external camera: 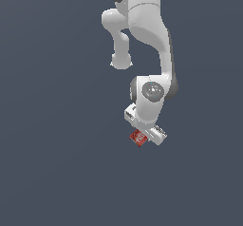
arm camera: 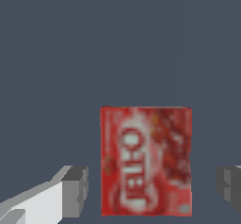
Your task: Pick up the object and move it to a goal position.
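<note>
Exterior view, arm: white Panda arm (external camera: 147, 35) reaches down from the top of the frame, wrist bent low over a plain dark grey floor (external camera: 52, 163).
Exterior view, gripper: gripper (external camera: 144, 136) sits directly above the box; fingertips are not resolvable here.
Exterior view, box: small red box (external camera: 138, 137) peeks out from under the hand, on the exterior view's left of it.
Wrist view, box: red box (arm camera: 146, 161), white label up, lies flat between the two fingers.
Wrist view, fingers: grey fingertips (arm camera: 75, 191) stand apart, a clear gap on each side of the box, neither touching.
</note>
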Robot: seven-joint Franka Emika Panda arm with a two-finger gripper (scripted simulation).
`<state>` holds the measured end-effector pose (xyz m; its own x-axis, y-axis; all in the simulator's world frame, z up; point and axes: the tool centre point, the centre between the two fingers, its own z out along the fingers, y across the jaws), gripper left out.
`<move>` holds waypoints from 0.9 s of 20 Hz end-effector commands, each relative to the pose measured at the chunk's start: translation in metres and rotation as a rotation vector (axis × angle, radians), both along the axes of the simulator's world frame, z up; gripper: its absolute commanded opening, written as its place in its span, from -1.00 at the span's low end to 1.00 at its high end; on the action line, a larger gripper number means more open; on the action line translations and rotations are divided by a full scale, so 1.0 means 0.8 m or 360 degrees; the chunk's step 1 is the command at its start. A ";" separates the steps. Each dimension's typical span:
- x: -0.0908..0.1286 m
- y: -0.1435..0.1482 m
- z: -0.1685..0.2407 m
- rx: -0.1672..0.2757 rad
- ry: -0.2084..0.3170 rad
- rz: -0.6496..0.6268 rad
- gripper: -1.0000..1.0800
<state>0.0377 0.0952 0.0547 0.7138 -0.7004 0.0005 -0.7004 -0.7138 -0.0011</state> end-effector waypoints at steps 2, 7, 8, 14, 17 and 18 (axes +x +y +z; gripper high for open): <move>-0.001 0.000 -0.022 0.0000 0.0002 -0.0003 0.92; -0.002 0.000 -0.046 -0.0001 0.0002 -0.0005 0.92; -0.001 0.000 -0.048 -0.0001 0.0002 -0.0005 0.92; 0.000 0.000 -0.049 -0.0001 0.0002 -0.0005 -1.00; 0.000 0.000 -0.049 -0.0001 0.0002 -0.0005 -1.00; 0.000 0.000 -0.049 -0.0001 0.0002 -0.0005 -1.00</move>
